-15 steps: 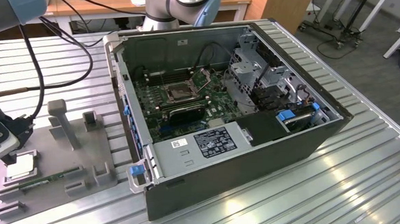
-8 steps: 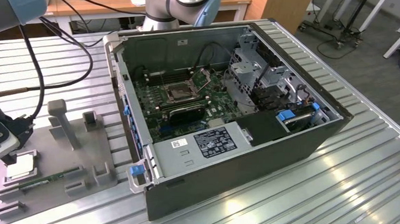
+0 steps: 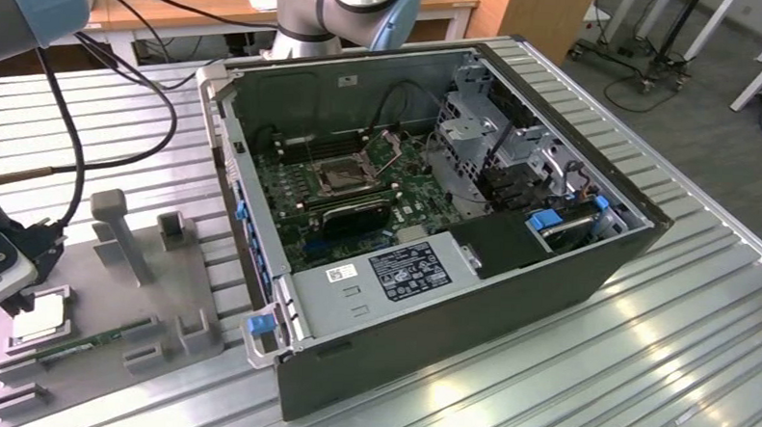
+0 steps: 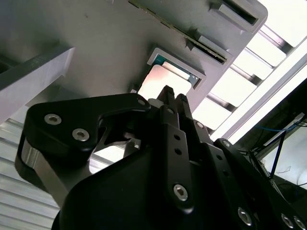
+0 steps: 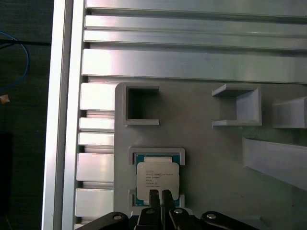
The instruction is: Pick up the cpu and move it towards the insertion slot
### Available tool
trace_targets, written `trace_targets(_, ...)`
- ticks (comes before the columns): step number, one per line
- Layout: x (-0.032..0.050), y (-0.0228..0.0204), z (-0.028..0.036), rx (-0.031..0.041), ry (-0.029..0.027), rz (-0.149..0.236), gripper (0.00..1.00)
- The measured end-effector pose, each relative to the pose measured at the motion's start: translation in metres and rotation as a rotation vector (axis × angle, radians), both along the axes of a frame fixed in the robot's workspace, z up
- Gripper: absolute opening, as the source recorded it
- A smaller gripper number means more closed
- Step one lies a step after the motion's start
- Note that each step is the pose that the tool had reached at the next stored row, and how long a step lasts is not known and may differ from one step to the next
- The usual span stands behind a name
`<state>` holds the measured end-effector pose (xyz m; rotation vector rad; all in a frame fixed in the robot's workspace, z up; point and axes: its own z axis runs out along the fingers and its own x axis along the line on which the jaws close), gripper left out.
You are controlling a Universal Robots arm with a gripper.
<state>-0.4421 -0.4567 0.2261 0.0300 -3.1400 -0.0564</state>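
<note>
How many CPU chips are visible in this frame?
1. The cpu lies in its pocket on the grey fixture plate, beneath the gripper. The insertion slot in the computer case looks empty, though the gripper may hide parts of the plate.

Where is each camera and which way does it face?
Exterior view: off-arm, high, looking down into the computer case and insertion slot; arm, gripper show.
First wrist view: on the wrist, facing straight down at the cpu; fingertips show.
Second wrist view: on the wrist, looking along the gripper toward the cpu.
Shared: both wrist views show cpu, gripper.
</note>
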Motion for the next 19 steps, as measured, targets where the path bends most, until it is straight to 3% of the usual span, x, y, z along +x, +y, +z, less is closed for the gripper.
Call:
trace_targets(1, 0.0, 0.0, 0.0, 0.0, 0.0, 0.0, 0.17)
trace_targets(8, 0.0, 0.0, -0.0001, 0.0, 0.0, 0.0, 0.47)
trace_targets(9, 0.0, 0.0, -0.0001, 0.0, 0.0, 0.0, 0.47)
trace_targets(15, 0.0, 0.0, -0.0002, 0.0, 0.0, 0.0, 0.76)
trace_targets(16, 0.0, 0.0, -0.0001, 0.0, 0.0, 0.0, 0.76)
trace_targets(17, 0.0, 0.0, -0.0002, 0.0, 0.0, 0.0, 0.82)
trace_targets(19, 0.0, 0.0, -0.0002, 0.0, 0.0, 0.0, 0.82)
